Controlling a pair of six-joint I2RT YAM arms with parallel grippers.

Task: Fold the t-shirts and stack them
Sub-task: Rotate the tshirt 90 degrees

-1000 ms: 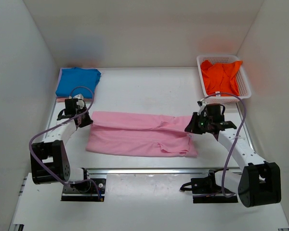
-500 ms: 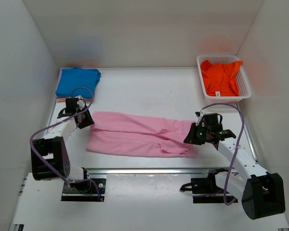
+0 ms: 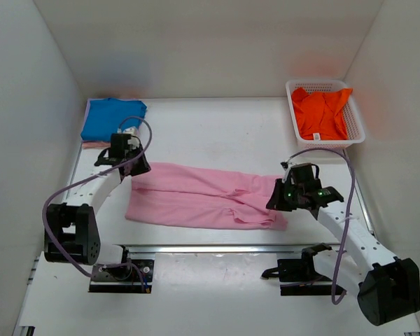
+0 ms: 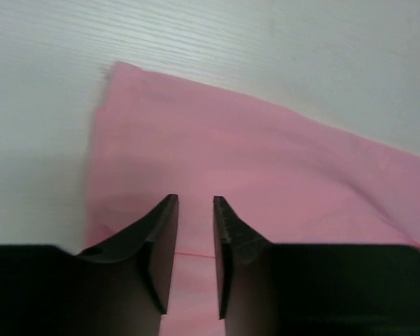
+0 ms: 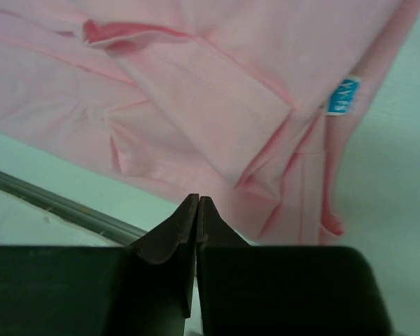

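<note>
The light pink t-shirt lies flat across the middle of the table, folded into a long band. My left gripper hovers over its left end with the jaws a little apart and nothing between them; pink cloth shows through the gap in front of the left gripper. Over the shirt's near right corner my right gripper is shut, and the right gripper shows no cloth between its tips. The pink t-shirt is creased there. A folded blue t-shirt lies back left. An orange t-shirt fills the basket.
The white lattice basket stands at the back right against the wall. A metal rail runs along the table's near edge, close to the pink shirt's hem, and the rail shows in the right wrist view. White walls enclose three sides.
My left gripper has opened and moved a little right and back. My right gripper has come nearer and lower, and the shirt's right end now lies flat.
</note>
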